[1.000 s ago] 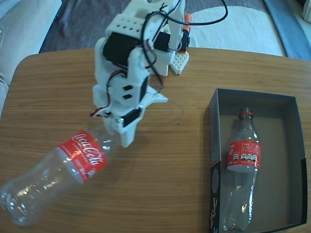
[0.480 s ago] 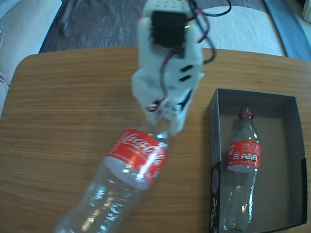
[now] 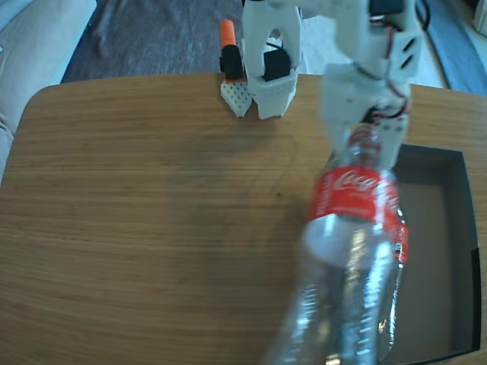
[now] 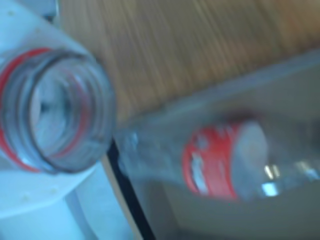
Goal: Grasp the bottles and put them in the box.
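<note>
Coca-Cola bottle [image 3: 346, 228], clear with a red label, hangs in the air by its neck, clamped in the white hand [image 3: 364, 137], its body blurred over the near-left part of the dark box [image 3: 456, 251]. 1 more bottle [image 4: 220, 160] lies inside that box, seen past the open mouth of the held one in the wrist view. The box sits at the right end of a wooden desk [image 3: 137, 213]. Beyond the desk's far edge lies dark carpet [image 3: 144, 38].

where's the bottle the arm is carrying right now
In the fixed view the carried bottle hangs by its neck from the gripper, right of centre, over the box and its left wall.
</note>
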Robot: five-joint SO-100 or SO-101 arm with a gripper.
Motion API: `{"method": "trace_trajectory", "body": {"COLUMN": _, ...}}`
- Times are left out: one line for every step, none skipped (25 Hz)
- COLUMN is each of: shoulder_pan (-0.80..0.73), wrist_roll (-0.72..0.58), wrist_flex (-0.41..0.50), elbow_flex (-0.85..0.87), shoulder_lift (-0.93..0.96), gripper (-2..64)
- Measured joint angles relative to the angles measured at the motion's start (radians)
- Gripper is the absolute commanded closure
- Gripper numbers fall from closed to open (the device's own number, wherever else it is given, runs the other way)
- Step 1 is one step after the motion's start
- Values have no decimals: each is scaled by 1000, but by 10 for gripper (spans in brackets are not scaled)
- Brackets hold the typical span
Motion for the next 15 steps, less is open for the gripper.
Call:
{"method": "trace_trajectory", "body": {"shoulder_pan": -35, "wrist_roll": 28, "wrist_flex": 0, "elbow_flex": -2, "shoulder_lift": 0, "gripper": 619}}
{"method": "trace_trajectory", "body": {"shoulder_pan": -66, "wrist_roll": 66, "wrist_flex": 0, "elbow_flex": -3, "shoulder_lift": 0, "gripper": 619}}
{"method": "trace_trajectory", "body": {"shoulder_pan": -92, "wrist_roll": 107, "wrist_flex": 0, "elbow_flex": -3, "shoulder_lift": 0, "gripper": 619}}
{"method": "trace_trajectory", "body": {"shoulder_pan": -120, "wrist_roll": 141, "wrist_flex": 0, "elbow_flex": -3, "shoulder_lift": 0, "gripper": 619}}
{"method": "trace_trajectory", "body": {"shoulder_pan": -153, "wrist_roll": 167, "wrist_flex": 0, "elbow_flex": -3, "shoulder_lift": 0, "gripper": 619}}
{"method": "trace_trajectory", "body": {"shoulder_pan": -193, "wrist_roll": 192, "wrist_flex": 0, "elbow_flex": -3, "shoulder_lift": 0, "gripper": 619}}
{"method": "trace_trajectory", "body": {"shoulder_pan": -232, "wrist_roll": 209, "wrist_flex": 0, "elbow_flex": -3, "shoulder_lift": -5, "gripper": 619}}
{"method": "trace_trajectory", "body": {"shoulder_pan": -268, "wrist_roll": 227, "wrist_flex": -11, "elbow_flex": -3, "shoulder_lift": -14, "gripper": 619}}
{"method": "trace_trajectory", "body": {"shoulder_pan": -302, "wrist_roll": 245, "wrist_flex": -21, "elbow_flex": -3, "shoulder_lift": -34, "gripper": 619}}
{"method": "trace_trajectory", "body": {"shoulder_pan": -325, "wrist_roll": 256, "wrist_flex": -28, "elbow_flex": -5, "shoulder_lift": -51, "gripper": 619}}
{"method": "trace_trajectory", "body": {"shoulder_pan": -342, "wrist_roll": 262, "wrist_flex": -35, "elbow_flex": -14, "shoulder_lift": -75, "gripper": 619}}
{"method": "trace_trajectory", "body": {"shoulder_pan": -354, "wrist_roll": 265, "wrist_flex": -41, "elbow_flex": -29, "shoulder_lift": -98, "gripper": 619}}
{"method": "trace_trajectory", "body": {"shoulder_pan": -364, "wrist_roll": 265, "wrist_flex": -49, "elbow_flex": -49, "shoulder_lift": -121, "gripper": 619}}
{"method": "trace_trajectory", "body": {"shoulder_pan": -374, "wrist_roll": 265, "wrist_flex": -60, "elbow_flex": -74, "shoulder_lift": -147, "gripper": 619}}
{"method": "trace_trajectory", "body": {"shoulder_pan": -383, "wrist_roll": 265, "wrist_flex": -66, "elbow_flex": -97, "shoulder_lift": -176, "gripper": 619}}
